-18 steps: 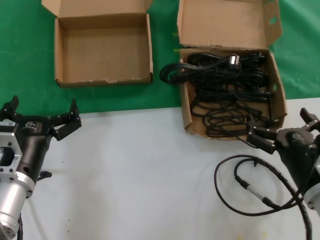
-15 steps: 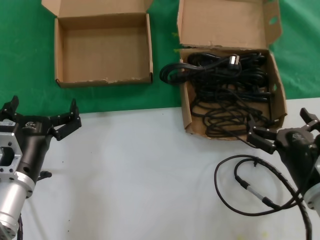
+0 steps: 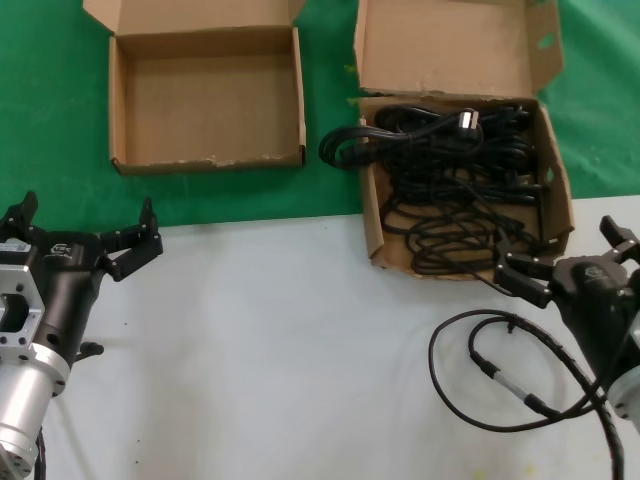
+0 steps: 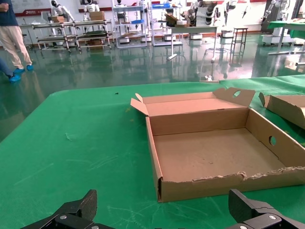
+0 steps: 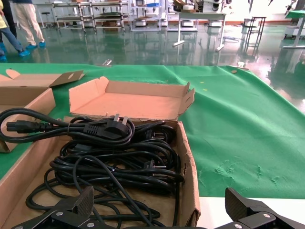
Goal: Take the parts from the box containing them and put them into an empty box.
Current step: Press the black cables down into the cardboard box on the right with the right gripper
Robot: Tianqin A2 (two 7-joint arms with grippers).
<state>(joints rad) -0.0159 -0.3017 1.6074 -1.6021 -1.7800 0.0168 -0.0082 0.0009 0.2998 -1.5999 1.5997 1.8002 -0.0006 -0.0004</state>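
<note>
Nothing has shifted since the earlier head frames: both arms, both boxes and every cable sit exactly as they did.

In the head view the left gripper (image 3: 85, 228) hangs at about 9 o'clock over the white table (image 3: 280, 340), its claw released and spread wide with nothing between the fingers. At 11 o'clock, on the green cloth (image 3: 40, 120), lies the empty box (image 3: 205, 100), its floor bare and its front rim ragged. The left wrist view adds what the head view cannot: round holes in that box's side wall (image 4: 271, 140) and a workshop floor with shelving beyond the table.

At 1 o'clock sits the box containing them (image 3: 465, 175), back flap folded open on the cloth, front edge reaching onto the white table. The parts (image 3: 460, 190) fill it as a tangle of black cords; one loop (image 3: 345, 148) spills over the wall toward 10 o'clock onto the cloth, and a black plug (image 3: 470, 120) lies near the back. The right wrist view shows the coils stacked in layers (image 5: 119, 162) and a black moulded plug (image 5: 112, 128) lying on top.

At 4 o'clock the right gripper (image 3: 570, 265) hovers just beside that box's near corner, claw released, holding nothing. Below it a thin black cable (image 3: 500, 375) with a silver connector loops on the table.
</note>
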